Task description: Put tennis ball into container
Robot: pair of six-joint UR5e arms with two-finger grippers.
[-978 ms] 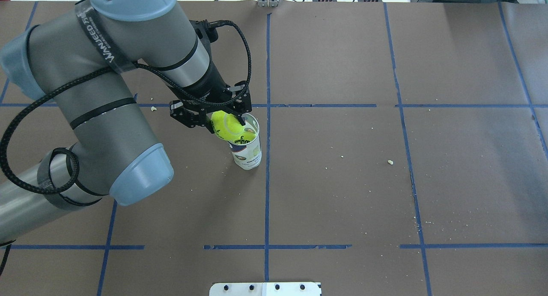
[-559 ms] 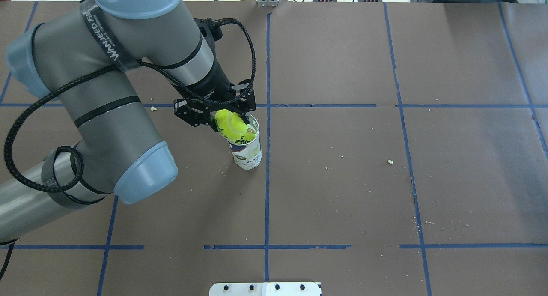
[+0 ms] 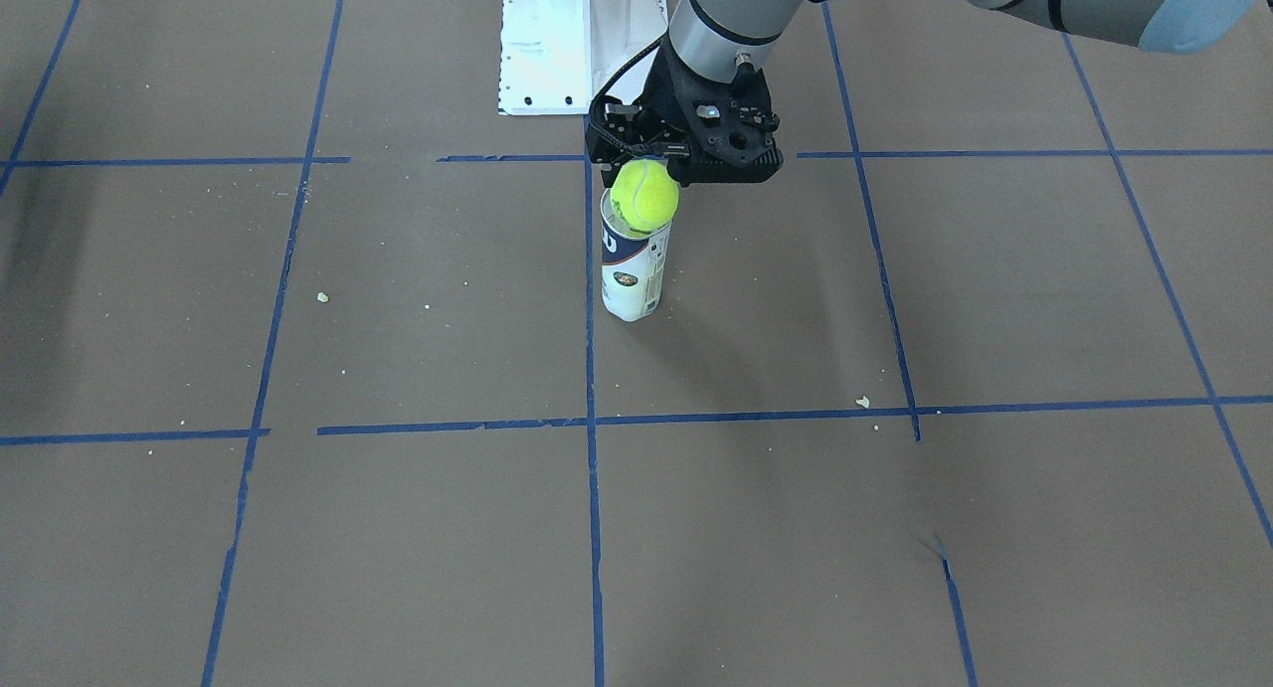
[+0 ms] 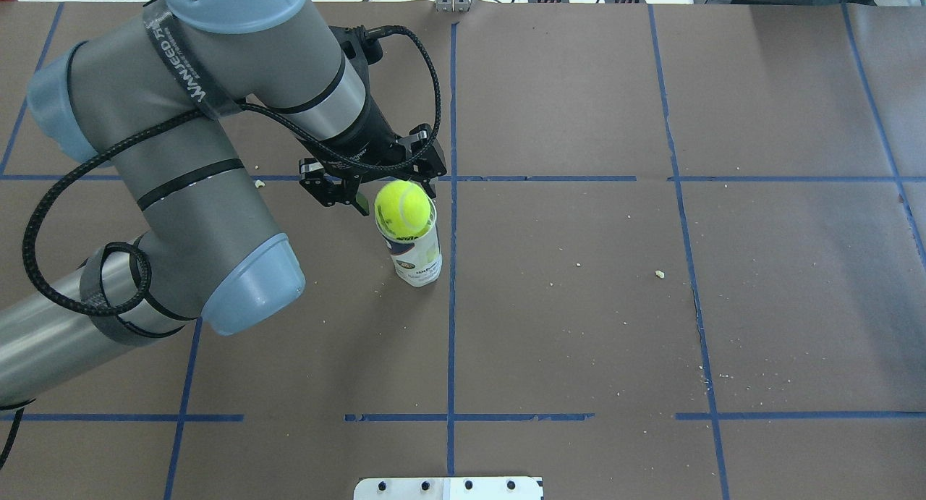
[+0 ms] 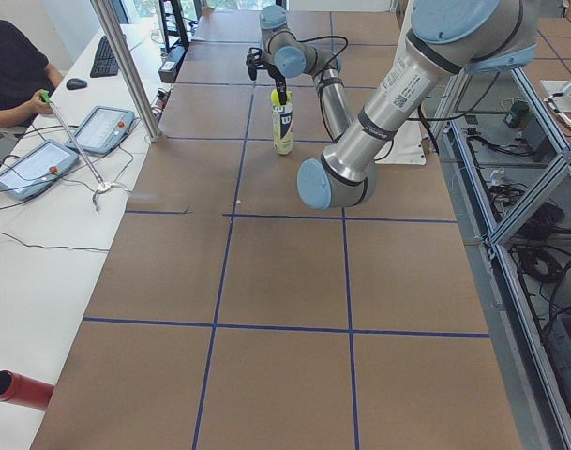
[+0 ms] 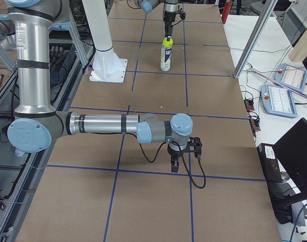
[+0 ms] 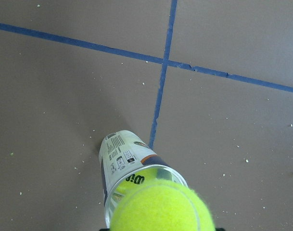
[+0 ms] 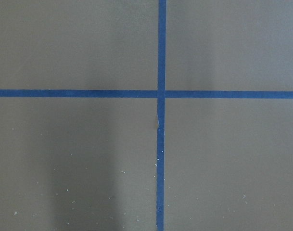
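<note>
ok so the left claw [image 4: 397, 198] looks open to me; its fingers [image 4: 360, 202] are spread wider than the tennis ball [image 4: 402, 205], one on each side, with a sliver of gap showing in the overhead view; can't swear there's zero contact, but it doesn't look like a squeeze

the ball is right under that claw, down between the fingertips, parked in the mouth of the container [image 4: 416, 257]; most of it pokes up above the rim, so it's on top rather than down inside; the left wrist camera shows the same thing, fuzzy yellow-green blob filling the open end of the clear tube with the printed label running away below it

the container stands upright on the tabletop [image 4: 579, 326] straight below the claw; one strip of blue tape [image 4: 451, 326] runs just beside it

right claw [image 6: 183, 157] is well apart from all this, hanging fingers-down low over the tabletop; its wrist camera only shows brown paper and a tape crossing, and the one side view that catches it isn't enough, so I can't tell if it's open or closed

other bits: a white pedestal base [image 3: 557, 51] behind the left claw on the robot's side; some pale crumbs [image 4: 659, 273] scattered off toward the right arm's half
</note>
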